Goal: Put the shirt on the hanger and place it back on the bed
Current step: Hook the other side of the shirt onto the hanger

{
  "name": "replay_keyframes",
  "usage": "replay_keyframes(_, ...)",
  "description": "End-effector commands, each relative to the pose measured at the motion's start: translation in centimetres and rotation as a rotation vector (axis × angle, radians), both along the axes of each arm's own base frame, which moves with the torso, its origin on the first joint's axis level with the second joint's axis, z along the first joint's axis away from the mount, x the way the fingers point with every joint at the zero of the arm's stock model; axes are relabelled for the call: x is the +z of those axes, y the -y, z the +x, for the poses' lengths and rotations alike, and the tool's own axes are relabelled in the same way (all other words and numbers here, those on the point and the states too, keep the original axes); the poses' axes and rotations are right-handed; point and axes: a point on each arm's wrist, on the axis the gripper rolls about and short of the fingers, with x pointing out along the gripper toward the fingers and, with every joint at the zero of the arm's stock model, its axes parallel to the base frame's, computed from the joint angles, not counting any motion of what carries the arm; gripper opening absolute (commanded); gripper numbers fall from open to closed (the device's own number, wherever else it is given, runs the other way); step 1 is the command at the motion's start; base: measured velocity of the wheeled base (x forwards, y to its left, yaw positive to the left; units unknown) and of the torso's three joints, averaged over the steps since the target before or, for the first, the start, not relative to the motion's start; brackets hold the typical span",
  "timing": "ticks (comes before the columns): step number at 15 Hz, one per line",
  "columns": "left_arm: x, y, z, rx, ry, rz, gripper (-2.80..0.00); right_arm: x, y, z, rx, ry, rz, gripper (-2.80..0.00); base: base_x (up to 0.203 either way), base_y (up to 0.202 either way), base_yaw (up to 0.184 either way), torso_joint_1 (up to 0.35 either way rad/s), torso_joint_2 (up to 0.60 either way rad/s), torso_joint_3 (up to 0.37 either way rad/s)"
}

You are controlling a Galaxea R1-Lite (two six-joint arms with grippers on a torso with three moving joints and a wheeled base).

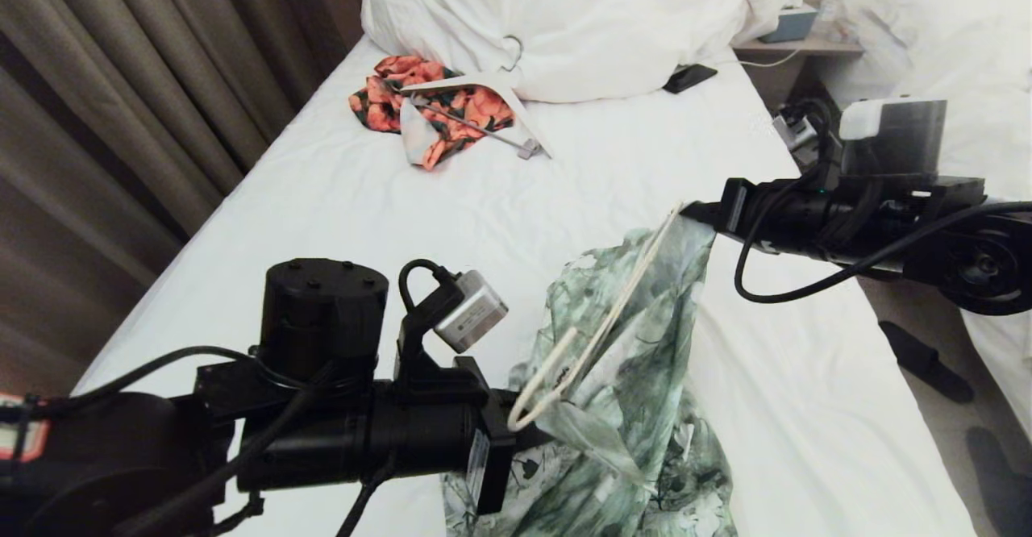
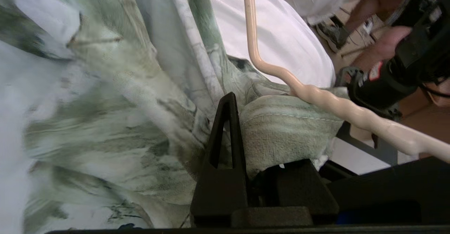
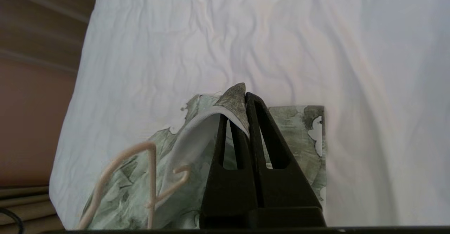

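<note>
The green leafy shirt hangs bunched above the bed, stretched between both grippers. My left gripper is at its near lower end, shut on a thick fold of the shirt; one of its fingers shows and the other is under cloth. My right gripper is shut on a far upper edge of the shirt, with its fingertips pinching the cloth. The cream hanger lies slanted along the shirt, hook end nearest the left gripper. The hanger runs just past the left fingers. How much of it is inside the shirt is hidden.
An orange-and-black garment with a thicker white clip hanger lies far up the bed by the pillows. A black phone rests near them. Curtains run along the left. A second bed and nightstand stand right.
</note>
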Motion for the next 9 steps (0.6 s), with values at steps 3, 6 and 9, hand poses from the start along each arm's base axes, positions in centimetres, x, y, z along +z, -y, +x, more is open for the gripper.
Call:
replay_keyframes(3,-0.7,1.1,0.3,-0.022,-0.016,0.016,-2.80,0.8,-0.1,-0.4,0.011,0.023,0.010,-2.80,0.000,0.000,0.000,0.000,0.00,0.000)
replay_keyframes(6,-0.9,1.7,0.4,-0.035,-0.020,0.020,-2.80,1.2,-0.6,-0.7,0.027,0.037,0.010,-2.80,0.000,0.000,0.000,0.000,0.00,0.000)
replay_keyframes(9,-1.3,2.3,0.3,-0.030,-0.021,0.036,-2.80,1.6,-0.7,-1.2,0.038,0.055,0.003,-2.80,0.000,0.000,0.000,0.000,0.00,0.000)
